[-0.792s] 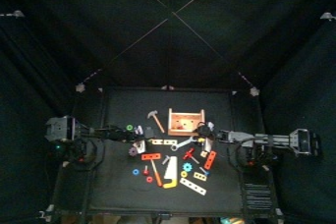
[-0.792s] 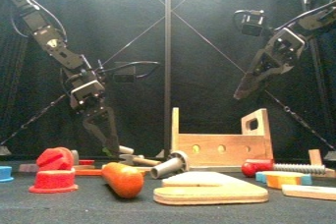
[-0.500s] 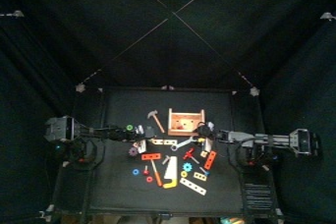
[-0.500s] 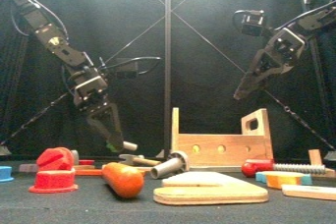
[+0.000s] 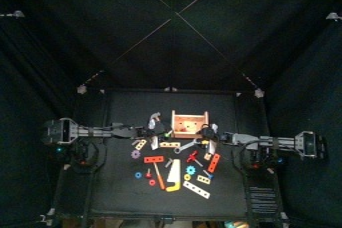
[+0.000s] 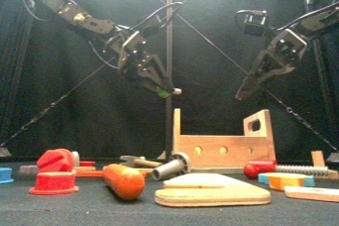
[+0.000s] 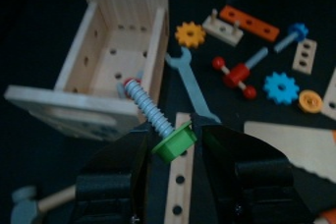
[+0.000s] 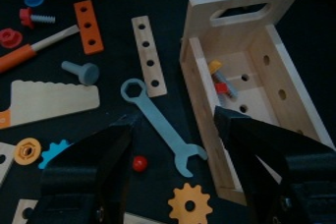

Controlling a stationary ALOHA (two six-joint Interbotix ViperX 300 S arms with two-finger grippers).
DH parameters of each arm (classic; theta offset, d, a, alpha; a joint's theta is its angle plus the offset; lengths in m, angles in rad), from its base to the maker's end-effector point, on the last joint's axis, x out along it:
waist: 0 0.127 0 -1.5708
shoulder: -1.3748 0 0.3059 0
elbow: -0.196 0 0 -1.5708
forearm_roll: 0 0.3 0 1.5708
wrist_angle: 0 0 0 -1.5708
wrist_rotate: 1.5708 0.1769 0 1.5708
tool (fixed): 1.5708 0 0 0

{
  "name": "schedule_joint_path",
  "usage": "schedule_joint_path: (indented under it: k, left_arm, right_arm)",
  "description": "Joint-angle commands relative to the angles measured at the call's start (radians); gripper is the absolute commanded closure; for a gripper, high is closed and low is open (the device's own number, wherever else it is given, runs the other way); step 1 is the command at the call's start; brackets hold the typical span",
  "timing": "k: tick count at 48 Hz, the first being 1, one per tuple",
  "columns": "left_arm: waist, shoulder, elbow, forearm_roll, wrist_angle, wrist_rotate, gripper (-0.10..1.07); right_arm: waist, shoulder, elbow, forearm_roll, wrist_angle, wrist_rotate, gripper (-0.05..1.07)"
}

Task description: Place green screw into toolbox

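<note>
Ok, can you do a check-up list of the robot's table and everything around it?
Surface: black table, partly covered with toys.
Job's things: green screw held in the air; toolbox upright, open on top.
Clutter: blue wrench, wooden saw, orange gear, orange strip, red piece.
Grippers: left gripper shut on green screw, raised near toolbox; right gripper open, hanging above.
Cables: thin black cables along both arms.
Surroundings: black curtains.

Left hand fingertips behind green screw
</note>
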State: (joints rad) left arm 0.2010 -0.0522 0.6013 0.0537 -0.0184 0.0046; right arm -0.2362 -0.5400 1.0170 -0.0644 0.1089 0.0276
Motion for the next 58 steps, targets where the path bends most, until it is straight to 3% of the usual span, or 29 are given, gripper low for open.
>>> schedule_joint_path:
  k: [1,13,24,31,44,58]
  left_arm:
    - [0.04,0.029,-0.08,0.006,-0.048,-0.002,0.45]
    - [0.11,0.167,-0.215,-0.008,-0.11,-0.005,0.45]
    - [0.126,0.273,-0.296,-0.02,-0.101,-0.003,0.44]
    - [0.133,0.301,-0.314,-0.021,-0.071,-0.003,0.37]
    - [0.133,0.304,-0.311,-0.021,-0.031,-0.005,0.13]
    - [0.133,0.302,-0.31,-0.021,-0.029,-0.005,0.1]
  right_arm:
    - [-0.005,-0.012,-0.02,-0.002,-0.006,0.0,0.1]
    - [-0.005,-0.012,-0.018,0.003,-0.006,0.0,0.1]
    - [-0.005,-0.012,-0.018,0.005,-0.006,0.0,0.1]
    - [-0.006,-0.012,-0.015,0.005,-0.008,0.0,0.1]
    - [-0.006,-0.009,-0.017,0.006,-0.006,0.0,0.1]
    - [-0.005,-0.006,-0.015,0.006,-0.008,0.0,0.1]
